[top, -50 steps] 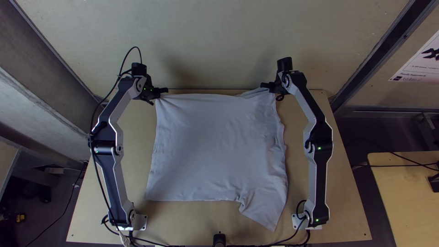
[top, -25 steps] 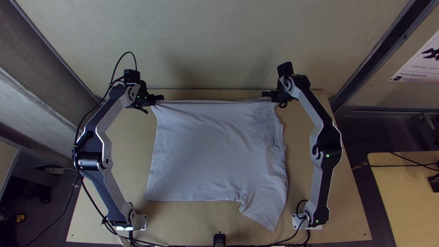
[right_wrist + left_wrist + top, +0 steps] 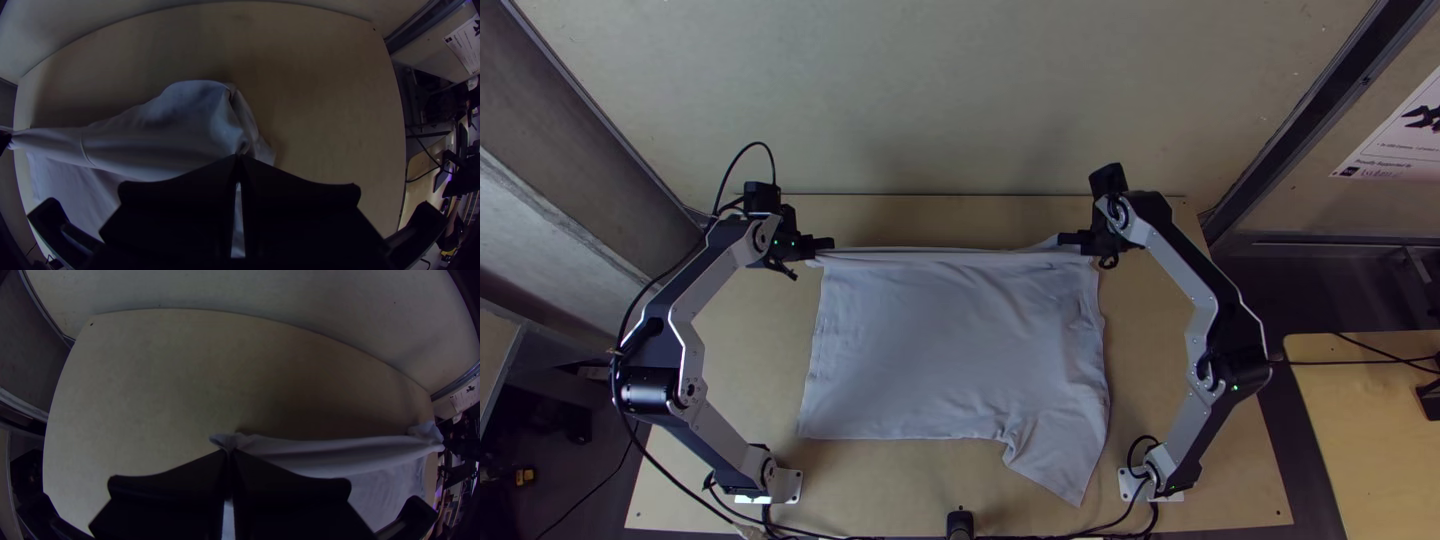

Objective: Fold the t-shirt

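The pale t-shirt lies mostly flat on the table, its far edge lifted and stretched between the grippers, its near right part jutting out as a flap. At its far left corner, my left gripper is shut on the cloth; in the left wrist view the left gripper pinches the end of the shirt's edge. My right gripper is shut on the far right corner. Seen in the right wrist view, the right gripper holds bunched cloth, some of it standing up beyond the fingertips.
Bare wood of the table shows beyond the shirt and along both its sides. A wall rises behind the far edge. Cables and a small black stand are at the near edge. Another wooden table stands off to the right.
Both grippers have moved toward the table's near side with the shirt's far edge, baring a strip of table behind it. The left one also shifted slightly left. Both arms' elbows have swung outward.
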